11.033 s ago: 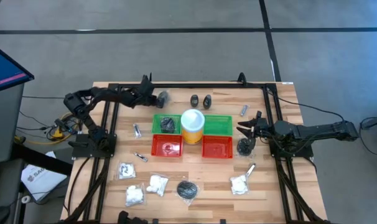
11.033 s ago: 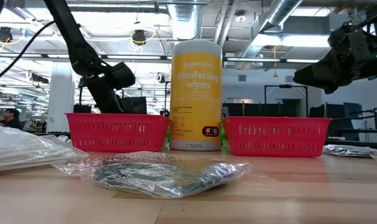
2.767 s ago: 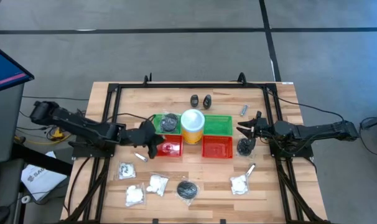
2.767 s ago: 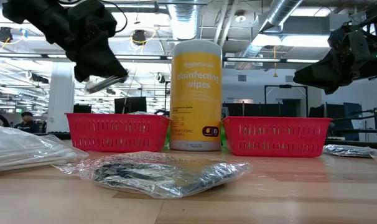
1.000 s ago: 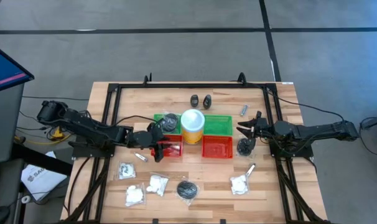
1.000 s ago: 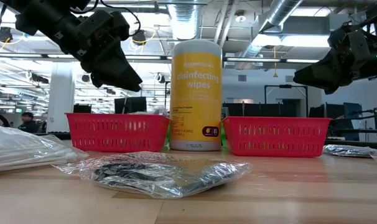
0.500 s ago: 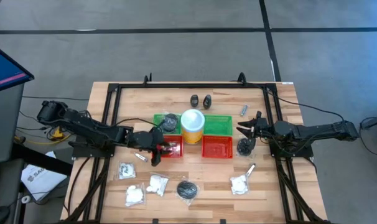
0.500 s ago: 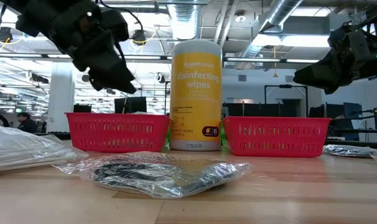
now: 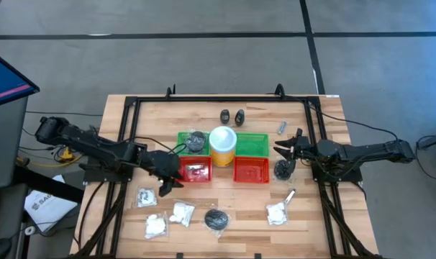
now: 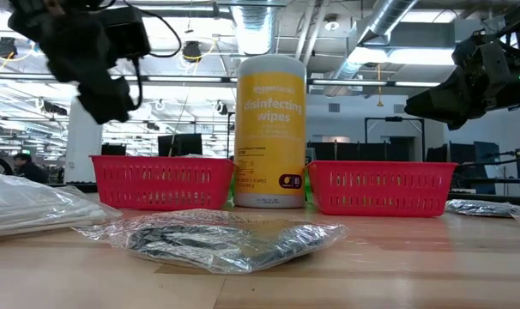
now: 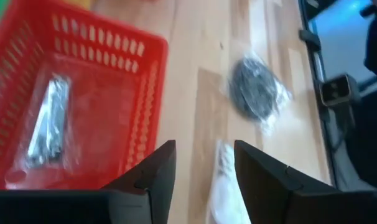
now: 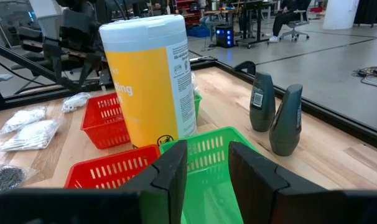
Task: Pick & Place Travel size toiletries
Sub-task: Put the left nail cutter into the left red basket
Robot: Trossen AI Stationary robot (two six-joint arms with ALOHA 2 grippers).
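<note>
Fingers of the left gripper (image 11: 201, 171) are held apart and empty, beside the left red tray (image 9: 194, 171), where a silvery tube (image 11: 46, 123) lies. Loose packets (image 9: 165, 218) are found just nearer, so the left arm is better placed than the waiting right gripper (image 9: 284, 150).

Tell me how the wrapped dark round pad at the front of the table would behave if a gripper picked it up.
The dark round pad lies flat in loose, crinkled clear wrap, so it probably flops rather than holds shape. It looks thin, so likely light. The glossy film may slip between fingers; pinching the pad itself seems safer.
</note>
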